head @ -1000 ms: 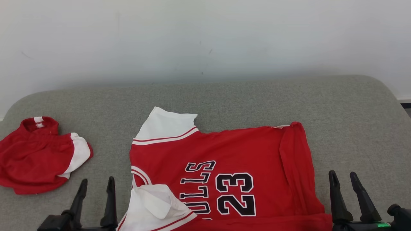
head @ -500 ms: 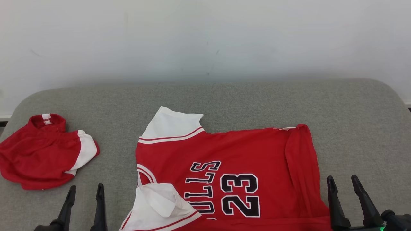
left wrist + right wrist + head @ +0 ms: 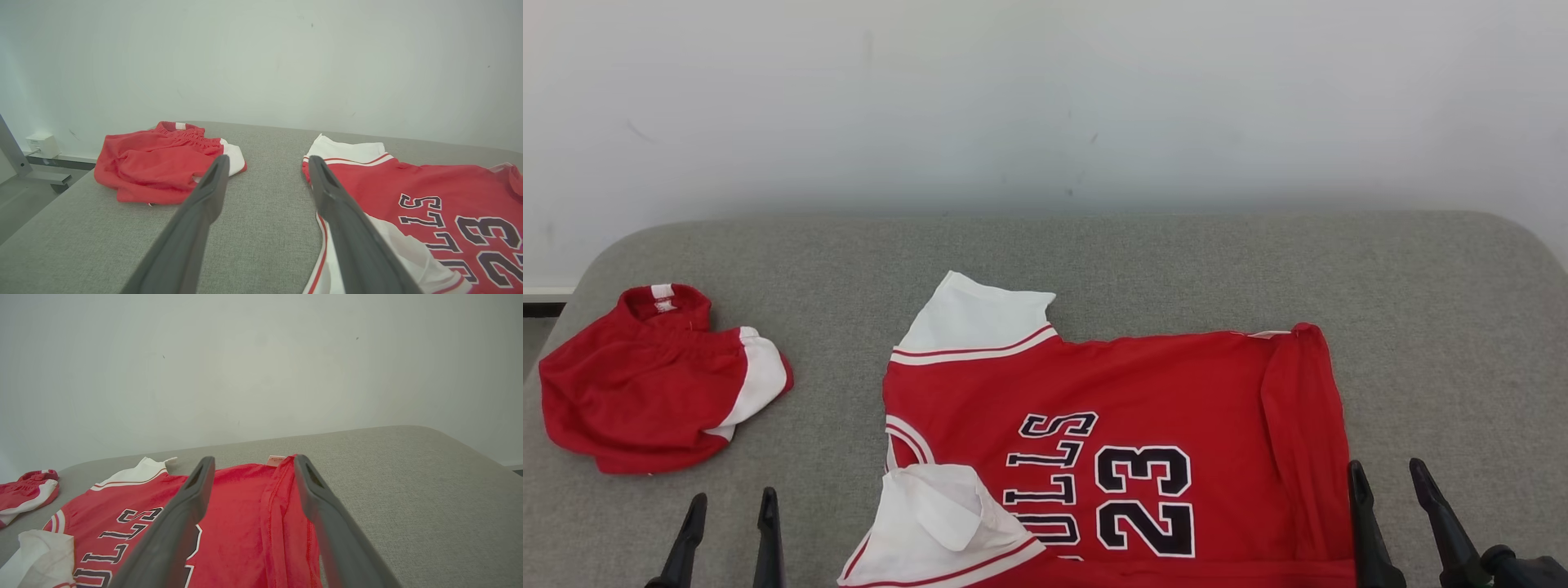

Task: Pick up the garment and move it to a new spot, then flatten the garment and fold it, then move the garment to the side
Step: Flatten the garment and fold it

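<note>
As the jersey (image 3: pixel 1111 441) lies centre on the grey pad (image 3: pixel 1176 261), hem (image 3: pixel 1303 441) doubled over and near sleeve (image 3: pixel 939 514) crumpled, flattening appears in hand. Left gripper (image 3: pixel 731 496) and right gripper (image 3: pixel 1386 465) flank it, released, empty; next: pinch each rumpled edge, draw outward

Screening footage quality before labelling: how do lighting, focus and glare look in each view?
Head view: soft even light, no glare, jersey lettering sharp. Left wrist view: left tool blurred up close, wall shades darker toward the left edge. Right wrist view: right tool likewise soft, print readable.
</note>
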`<state>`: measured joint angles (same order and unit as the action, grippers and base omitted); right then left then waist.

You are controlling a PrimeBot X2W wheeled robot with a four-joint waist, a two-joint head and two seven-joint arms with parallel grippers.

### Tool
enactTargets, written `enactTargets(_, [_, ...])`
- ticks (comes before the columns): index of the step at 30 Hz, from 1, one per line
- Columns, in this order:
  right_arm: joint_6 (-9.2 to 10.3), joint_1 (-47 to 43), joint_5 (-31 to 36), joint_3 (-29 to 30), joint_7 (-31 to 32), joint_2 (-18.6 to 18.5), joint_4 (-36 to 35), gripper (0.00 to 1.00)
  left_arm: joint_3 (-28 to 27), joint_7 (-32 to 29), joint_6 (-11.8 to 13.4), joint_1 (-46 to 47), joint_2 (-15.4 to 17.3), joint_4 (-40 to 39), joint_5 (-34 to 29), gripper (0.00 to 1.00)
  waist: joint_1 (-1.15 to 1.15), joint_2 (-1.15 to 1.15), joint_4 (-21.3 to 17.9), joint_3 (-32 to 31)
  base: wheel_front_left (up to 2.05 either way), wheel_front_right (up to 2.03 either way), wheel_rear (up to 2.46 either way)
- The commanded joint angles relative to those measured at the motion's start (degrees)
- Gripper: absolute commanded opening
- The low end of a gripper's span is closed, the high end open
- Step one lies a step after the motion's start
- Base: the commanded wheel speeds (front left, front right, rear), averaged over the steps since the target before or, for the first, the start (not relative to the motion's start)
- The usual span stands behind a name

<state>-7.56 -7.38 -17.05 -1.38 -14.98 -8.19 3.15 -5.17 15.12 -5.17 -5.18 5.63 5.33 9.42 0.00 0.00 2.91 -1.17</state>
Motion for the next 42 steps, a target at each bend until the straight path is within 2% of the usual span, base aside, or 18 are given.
enactTargets(1, [0.16, -0.6, 0.3, 0.2, -0.3, -0.1, 0.3, 1.00, -0.5, 0.0, -0.3, 0.1, -0.3, 0.1, -0.6, 1.00, 0.00, 0.00, 0.0, -0.1, 0.00, 0.00, 0.00])
enactTargets(10, [0.16, 0.5, -1.2, 0.7, -0.3, -0.9, 2.1, 1.00, -0.3, 0.0, -1.3, 2.4, -0.7, 1.6, -0.8, 1.00, 0.00, 0.00, -0.3, 0.5, 0.00, 0.00, 0.00])
enactTargets(15, [0.16, 4.6, -3.3, 2.0, 0.8, -2.4, 4.0, 1.00, 1.5, 0.0, -1.9, 8.8, 1.4, 4.1, -1.0, 1.00, 0.00, 0.00, -0.8, 2.1, 0.00, 0.00, 0.00])
enactTargets(20, [0.16, 12.2, -3.4, 2.3, 5.0, -4.5, 5.8, 1.00, 5.0, 0.0, -2.2, 19.0, 4.6, 8.5, 0.7, 1.00, 0.00, 0.00, -2.1, 6.7, 0.00, 0.00, 0.00])
enactTargets(24, [0.16, 20.5, -4.5, 2.2, 9.7, -5.8, 9.1, 1.00, 11.1, -1.1, -2.2, 29.4, 8.5, 12.9, 3.7, 1.00, 0.00, 0.00, -3.4, 12.4, 0.00, 0.00, 0.00])
enactTargets(25, [0.16, 25.0, -4.9, 1.7, 11.5, -6.2, 10.6, 1.00, 14.3, -2.6, -2.2, 34.6, 10.1, 14.9, 6.5, 1.00, 0.00, 0.00, -4.0, 15.4, 0.00, 0.00, 0.00])
enactTargets(28, [0.16, 30.7, -5.2, 0.5, 13.7, -6.9, 13.7, 1.00, 18.8, -4.0, -2.2, 42.6, 13.1, 18.5, 9.8, 1.00, 0.00, 0.00, -4.8, 19.3, 0.00, 0.00, 0.00])
enactTargets(35, [0.16, 40.6, -6.8, -4.5, 17.3, -6.3, 21.0, 1.00, 29.6, -5.7, -2.2, 56.2, 17.2, 27.6, 15.8, 1.00, 0.00, 0.00, -6.8, 24.8, 0.00, 0.00, 0.00])
enactTargets(42, [0.16, 47.1, -10.2, -9.4, 19.9, -4.9, 27.5, 1.00, 40.2, -7.4, -2.2, 64.1, 18.8, 35.7, 23.0, 1.00, 0.00, 0.00, -8.4, 27.0, 0.00, 0.00, 0.00])
